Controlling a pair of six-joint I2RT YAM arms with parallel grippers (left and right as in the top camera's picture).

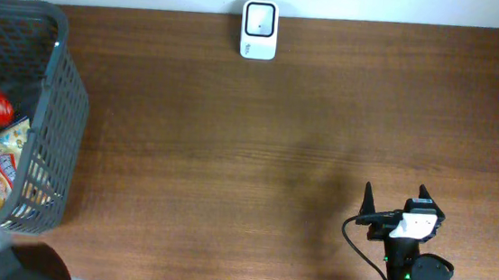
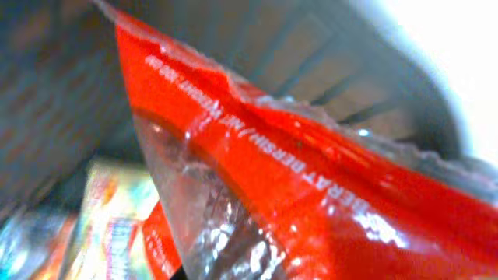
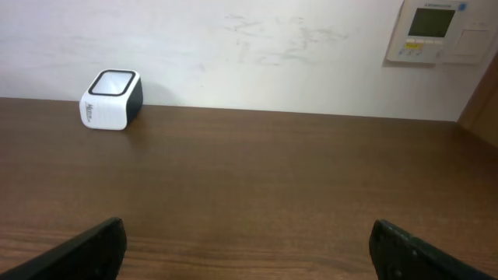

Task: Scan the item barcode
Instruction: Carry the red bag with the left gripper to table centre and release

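Left wrist view is filled by a glossy red plastic packet (image 2: 327, 202). It is crinkled, with a clear window and white lettering, and sits right in front of the left gripper. The gripper's fingers pinch the film. Behind the packet run the grey slatted walls of a plastic basket (image 1: 59, 96), and below it lie colourful printed sachets (image 1: 1, 159). The right gripper (image 1: 395, 191) has its black fingers spread wide and empty above the brown wood-grain table (image 1: 230, 156). Far ahead, to its left, stands the rounded white scanner (image 1: 259, 29).
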